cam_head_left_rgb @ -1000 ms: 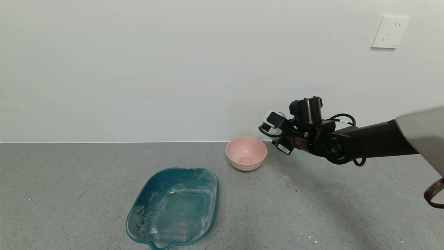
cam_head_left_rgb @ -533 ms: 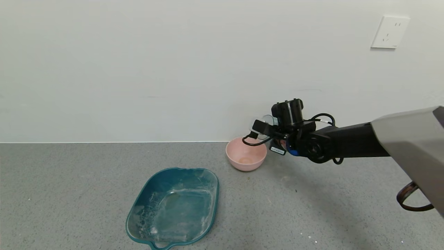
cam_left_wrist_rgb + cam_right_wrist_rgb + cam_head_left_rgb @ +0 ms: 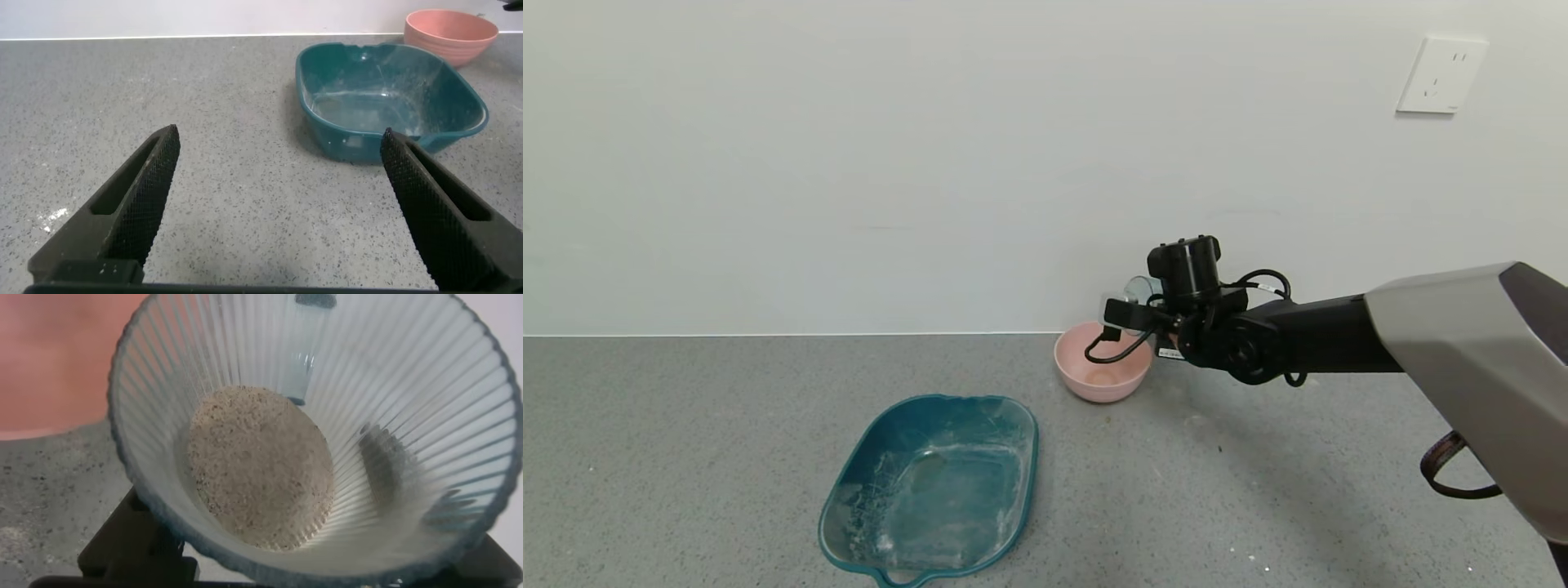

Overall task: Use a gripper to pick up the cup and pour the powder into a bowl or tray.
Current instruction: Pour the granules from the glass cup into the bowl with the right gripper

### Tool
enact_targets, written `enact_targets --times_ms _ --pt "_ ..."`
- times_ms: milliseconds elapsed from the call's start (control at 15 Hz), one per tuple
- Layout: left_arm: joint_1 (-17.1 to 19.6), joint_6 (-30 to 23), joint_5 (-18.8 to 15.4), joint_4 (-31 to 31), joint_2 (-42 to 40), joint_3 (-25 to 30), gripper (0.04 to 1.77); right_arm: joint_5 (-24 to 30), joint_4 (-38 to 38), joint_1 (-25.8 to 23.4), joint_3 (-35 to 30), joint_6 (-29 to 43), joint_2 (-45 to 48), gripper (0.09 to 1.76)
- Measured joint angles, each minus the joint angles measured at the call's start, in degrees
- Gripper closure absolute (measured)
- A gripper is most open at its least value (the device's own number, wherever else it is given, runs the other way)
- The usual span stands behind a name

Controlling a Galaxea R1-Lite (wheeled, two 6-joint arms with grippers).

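Note:
My right gripper [image 3: 1137,309] is shut on the ribbed clear cup [image 3: 1141,288] and holds it in the air at the far right rim of the pink bowl [image 3: 1101,374]. In the right wrist view the cup [image 3: 392,400] fills the frame, with pale beige powder [image 3: 260,464] lying in its bottom. The pink bowl [image 3: 57,359] shows beside the cup there. A small patch of powder lies in the bowl's bottom [image 3: 1102,377]. My left gripper [image 3: 278,143] is open and empty, well above the grey counter.
A teal rectangular tray [image 3: 933,488] smeared with powder lies on the counter nearer me, left of the bowl; it also shows in the left wrist view [image 3: 391,100]. The white wall stands just behind the bowl. A wall socket [image 3: 1441,74] is at the upper right.
My right arm has moved left with the cup, from right of the pink bowl to over its far right rim. The left gripper shows no earlier frame.

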State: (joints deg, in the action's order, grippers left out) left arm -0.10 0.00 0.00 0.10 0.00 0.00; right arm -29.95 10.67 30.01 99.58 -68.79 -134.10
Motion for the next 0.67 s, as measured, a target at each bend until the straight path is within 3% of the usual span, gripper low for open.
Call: enact_targets --times_ms 667 --pt "0.0 0.0 0.0 0.0 0.0 0.0 0.05 -1.8 0.1 0.3 3.1 -12.7 -3.7 0.50"
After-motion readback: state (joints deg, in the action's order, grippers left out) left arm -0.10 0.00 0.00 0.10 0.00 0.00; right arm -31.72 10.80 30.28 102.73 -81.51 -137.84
